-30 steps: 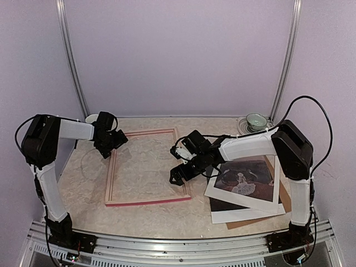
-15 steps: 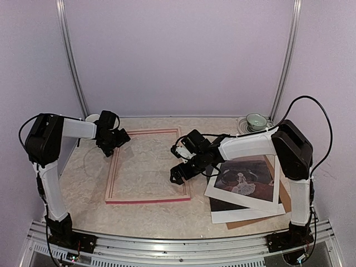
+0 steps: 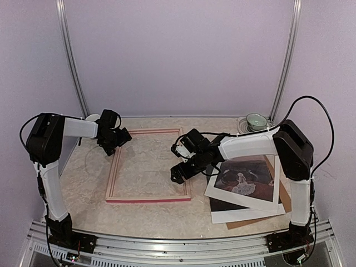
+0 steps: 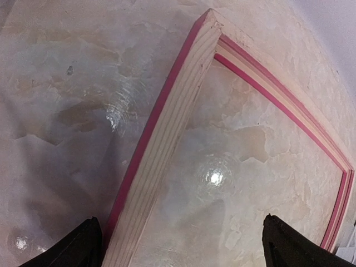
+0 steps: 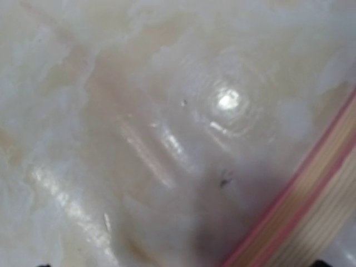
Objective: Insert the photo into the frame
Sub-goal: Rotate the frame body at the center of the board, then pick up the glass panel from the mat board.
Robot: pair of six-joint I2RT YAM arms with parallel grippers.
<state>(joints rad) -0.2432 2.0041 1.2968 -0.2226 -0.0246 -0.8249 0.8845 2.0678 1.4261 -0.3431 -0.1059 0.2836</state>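
Two robot arms at a pink frame lying pale wood side up on a marble table
The left gripper, spread wide, straddles the far-left rail; the right gripper, tips also far apart, sits just inside the right rail. The photo lies right of the frame on white sheets

The frame lies flat mid-picture on the worktop. My left pincer is over its upper-left corner, and my right pincer is at its right rail. Further right, the photo lies atop a stack of sheets. A cup stands upper right.
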